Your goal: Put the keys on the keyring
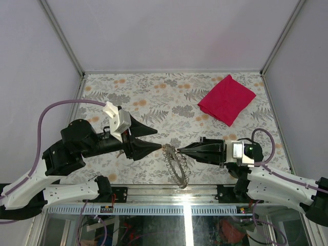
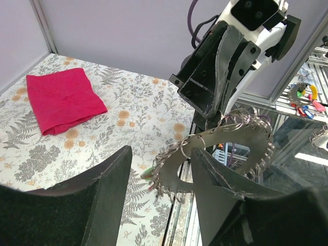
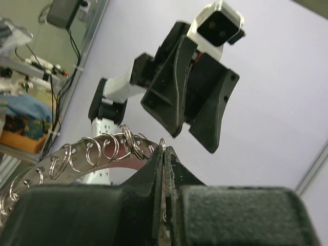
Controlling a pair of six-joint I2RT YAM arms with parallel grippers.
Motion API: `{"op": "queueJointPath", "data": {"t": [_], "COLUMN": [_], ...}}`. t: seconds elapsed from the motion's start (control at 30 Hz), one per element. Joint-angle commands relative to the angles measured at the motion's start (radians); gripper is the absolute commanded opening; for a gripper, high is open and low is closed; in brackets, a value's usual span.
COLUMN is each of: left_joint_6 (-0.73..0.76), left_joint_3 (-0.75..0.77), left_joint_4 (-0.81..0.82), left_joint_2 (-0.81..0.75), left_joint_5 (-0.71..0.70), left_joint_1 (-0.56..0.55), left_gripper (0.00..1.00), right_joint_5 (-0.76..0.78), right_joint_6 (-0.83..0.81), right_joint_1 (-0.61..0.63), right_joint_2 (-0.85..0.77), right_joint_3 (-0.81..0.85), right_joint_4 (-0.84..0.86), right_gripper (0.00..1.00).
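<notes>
Keyring [image 2: 230,137]: flat metal hoop, rim full of split rings (silvery). Right gripper [image 1: 178,150] clamped on it; left gripper [image 1: 159,139] apart.

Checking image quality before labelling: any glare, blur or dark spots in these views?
Top external: evenly lit, one white glare streak on the front glass. Left wrist: left fingers dark, soft; ring plate sharp. Right wrist: right fingers blurred, featureless black.

Red cloth [image 1: 227,99] on floral table [image 1: 154,97]

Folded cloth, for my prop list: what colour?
The cloth is crimson; left wrist view shows it best.
</notes>
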Motion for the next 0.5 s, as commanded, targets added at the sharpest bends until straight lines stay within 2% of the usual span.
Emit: {"op": "queueJointPath", "data": {"t": [0.0, 0.2, 0.47], "left_joint_6": [-0.019, -0.019, -0.019], "left_joint_3": [-0.015, -0.027, -0.024], "left_joint_4": [0.102, 0.121, 0.123], "left_joint_2": [-0.003, -0.002, -0.011], "left_joint_5": [-0.009, 0.003, 0.002], "left_joint_1": [-0.005, -0.005, -0.005], "left_gripper": [0.51, 0.52, 0.53], "right_joint_5": [0.067, 0.161, 0.267], "right_joint_6": [0.165, 0.350, 0.494], "right_joint_1": [0.005, 0.005, 0.005], "right_joint_2": [0.064, 0.147, 0.159], "right_joint_3": [0.009, 0.018, 0.027], "right_joint_4": [0.405, 0.541, 0.490], "right_gripper": [0.00, 0.00, 0.00]}}
